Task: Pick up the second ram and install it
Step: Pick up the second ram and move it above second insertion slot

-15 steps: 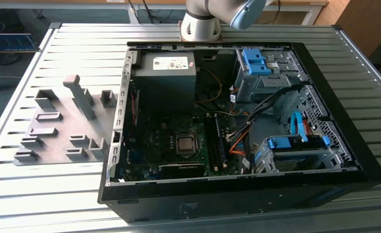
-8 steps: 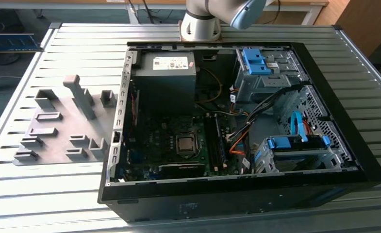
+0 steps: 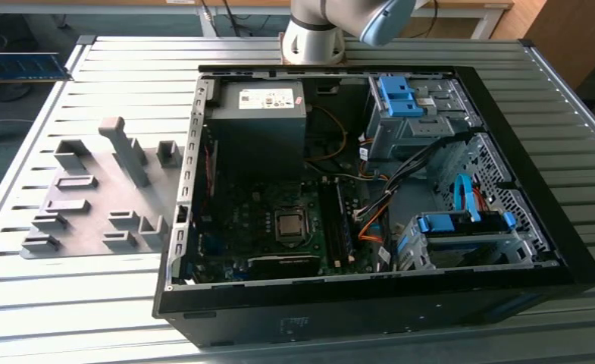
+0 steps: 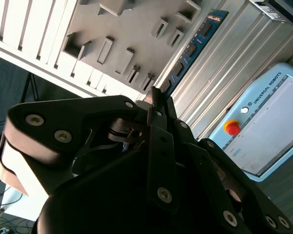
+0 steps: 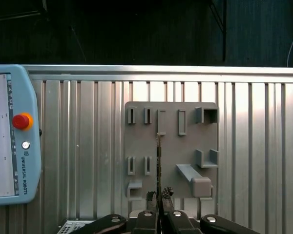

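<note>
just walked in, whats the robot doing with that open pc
The gripper is shut on the second ram, a thin blue strip. In the first wrist view it is held edge-on above the grey fixture plate. The open computer case lies beside that plate on the slatted table. The ram is not yet installed in the case.

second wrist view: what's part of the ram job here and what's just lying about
Job: second ram, clamped in the gripper.
Lying about: grey slotted plate, teach pendant with red button, ribbed metal table.
</note>
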Controlling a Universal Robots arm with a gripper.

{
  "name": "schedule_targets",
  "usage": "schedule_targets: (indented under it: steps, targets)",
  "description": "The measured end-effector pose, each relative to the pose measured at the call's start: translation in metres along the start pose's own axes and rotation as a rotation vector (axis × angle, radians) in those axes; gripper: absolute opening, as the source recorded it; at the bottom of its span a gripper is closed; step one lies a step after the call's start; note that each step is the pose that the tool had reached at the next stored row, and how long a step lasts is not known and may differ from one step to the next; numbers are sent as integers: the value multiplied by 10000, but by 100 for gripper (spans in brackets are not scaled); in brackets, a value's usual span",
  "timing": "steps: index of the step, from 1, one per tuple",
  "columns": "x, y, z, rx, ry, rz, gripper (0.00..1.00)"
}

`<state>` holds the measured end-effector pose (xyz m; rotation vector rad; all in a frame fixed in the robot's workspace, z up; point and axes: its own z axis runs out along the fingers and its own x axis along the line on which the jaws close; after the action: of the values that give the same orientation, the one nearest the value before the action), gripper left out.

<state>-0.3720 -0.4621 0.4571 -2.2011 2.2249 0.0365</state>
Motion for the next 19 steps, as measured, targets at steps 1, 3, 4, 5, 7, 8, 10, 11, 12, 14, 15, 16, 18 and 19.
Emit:
schedule_targets:
  steps: [1,3,4,5,7,8,10,11,12,14,15,16,18,19]
  targets:
    - [0,-5,0,1,0,1,14]
    - [0,-14,0,1,0,0,14]
    - [0,-19,0,1,0,1,14]
    - [0,-23,0,0,0,1,14]
    - [0,-31,0,1,-1,1,14]
    - [0,-35,0,0,0,1,14]
    - [0,-41,0,0,0,1,14]
    - [0,-44,0,1,-1,1,14]
    - [0,-48,0,1,0,1,14]
    - [-1,-55,0,1,-1,1,14]
    - [0,-58,0,1,0,0,14]
    - [0,-61,0,1,0,0,14]
    - [-1,-67,0,0,0,0,14]
    - [-1,-71,0,1,0,1,14]
